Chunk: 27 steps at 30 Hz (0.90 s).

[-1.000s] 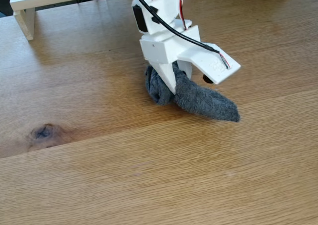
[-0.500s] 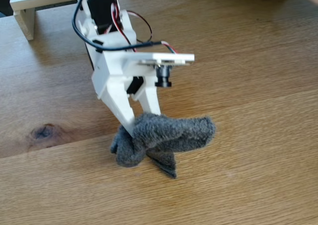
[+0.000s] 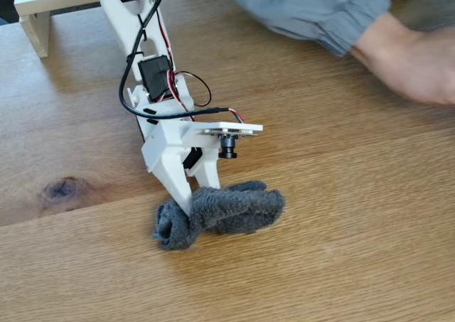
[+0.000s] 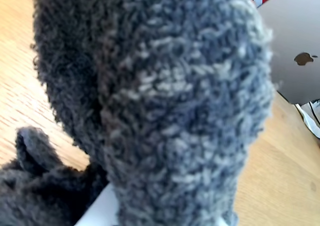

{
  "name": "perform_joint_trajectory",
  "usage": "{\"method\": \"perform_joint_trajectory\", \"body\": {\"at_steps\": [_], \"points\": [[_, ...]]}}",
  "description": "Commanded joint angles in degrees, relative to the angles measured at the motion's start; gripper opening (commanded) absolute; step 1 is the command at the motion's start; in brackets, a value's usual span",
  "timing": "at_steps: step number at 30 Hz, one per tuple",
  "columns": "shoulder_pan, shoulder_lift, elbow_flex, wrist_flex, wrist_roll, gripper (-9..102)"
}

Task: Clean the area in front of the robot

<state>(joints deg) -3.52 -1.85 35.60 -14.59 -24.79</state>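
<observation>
Gripper (image 3: pixel 190 207) clamped on grey terry cloth (image 3: pixel 220 212), now pressed low onto oak tabletop (image 3: pixel 320 265).

Half a second back, held the cloth bunched and raised over the plank seam; since then lowered it, nudged slightly left and down, right of dark knot (image 3: pixel 62 189). Reads as mid-wipe across the area before the white arm (image 3: pixel 153 87). Sleeved hand (image 3: pixel 416 62) newly reaching in at upper right. Fills the wrist view with cloth (image 4: pixel 175 106), laptop (image 4: pixel 295 51) behind.

In the fixed view the white robot arm (image 3: pixel 153 73) reaches down and forward, wrist bent. Its end effector (image 3: pixel 190 207) points downward, fingers clamped on a grey cloth (image 3: pixel 220 212).
</observation>
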Motion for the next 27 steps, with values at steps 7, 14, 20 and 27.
{"method": "perform_joint_trajectory", "body": {"at_steps": [7, 14, 20, 27], "points": [[18.19, 5.45, 0.26, 2.20, 1.41, 0], [19.51, 6.77, 0.26, 2.02, 5.19, 0], [8.70, 5.80, 0.26, 5.27, 8.70, 0], [-8.79, 7.73, 0.26, 5.10, 11.43, 0]]}}
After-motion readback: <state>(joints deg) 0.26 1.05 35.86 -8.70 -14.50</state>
